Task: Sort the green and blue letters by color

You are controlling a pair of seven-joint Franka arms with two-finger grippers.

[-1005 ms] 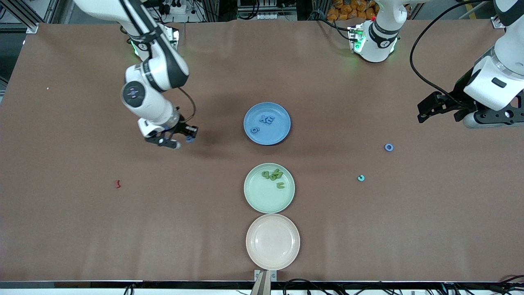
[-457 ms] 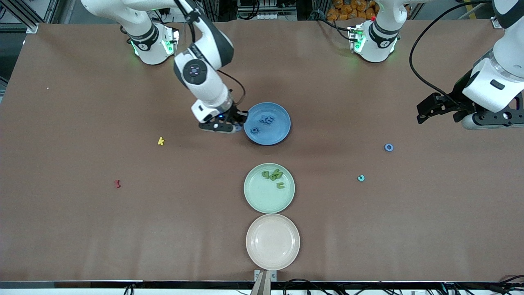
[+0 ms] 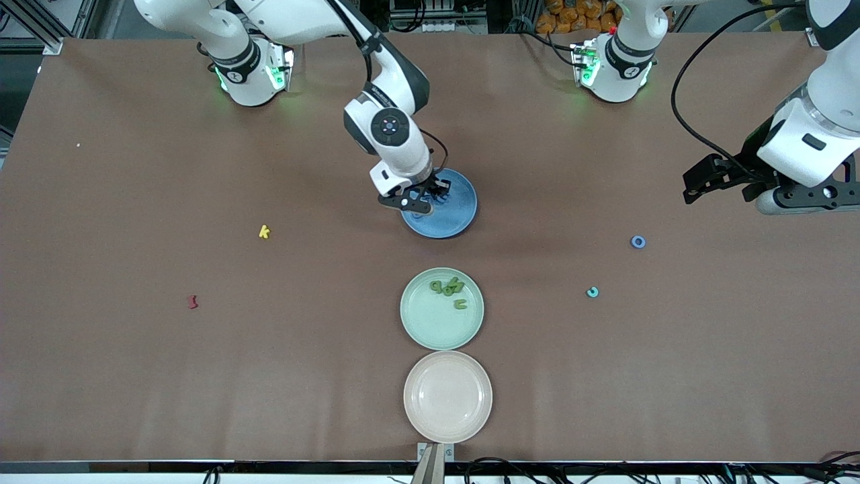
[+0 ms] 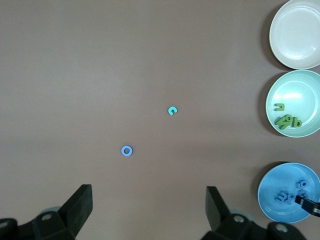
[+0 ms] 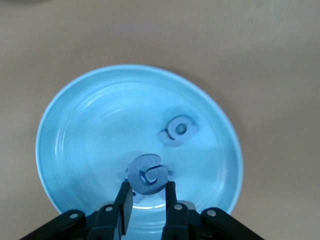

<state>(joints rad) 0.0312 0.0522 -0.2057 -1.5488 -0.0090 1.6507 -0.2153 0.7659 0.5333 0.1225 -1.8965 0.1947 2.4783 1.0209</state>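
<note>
A robotics lab set up for recorded handling trials

Two white robot arms are bolted by their bases (image 3: 250, 70) at the 12 o'clock edge of a wide desk (image 3: 134, 376) covered in plain brown sheeting, green status lights glowing at each base. Above that edge run aluminium frame rails (image 3: 30, 23), power strips and bundled black cables (image 3: 430, 20); more cables trail along the 6 o'clock edge. Three small plates (image 3: 443, 336) and scattered toy letters serve as test props.
</note>
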